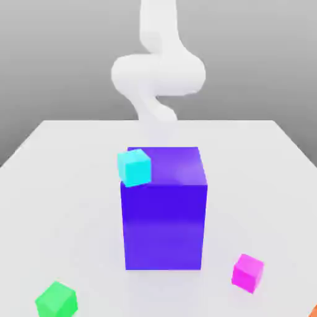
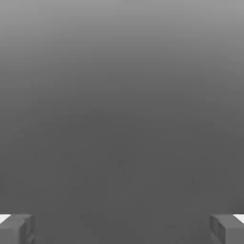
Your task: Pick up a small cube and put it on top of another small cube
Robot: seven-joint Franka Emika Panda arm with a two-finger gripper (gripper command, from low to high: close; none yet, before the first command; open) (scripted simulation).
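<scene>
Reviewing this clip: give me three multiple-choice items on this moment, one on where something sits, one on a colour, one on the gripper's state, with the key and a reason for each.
1. Where is the cyan cube?
A. on the table beside the green cube
B. on the top corner of the big blue block, toward the exterior view's left
C. held in the gripper

2. What colour is the small cube on the table toward the exterior view's right of the big blue block?
A. magenta-pink
B. yellow
C. white

3. How does the gripper stand?
A. shut on a cube
B. shut on nothing
C. open, holding nothing

Key: 1 B, the cyan cube rests on the block's upper corner. 2 A, that cube is bright pink, while the green cube lies on the other side. 3 C, the hand view shows its fingers far apart with nothing between them.
</scene>
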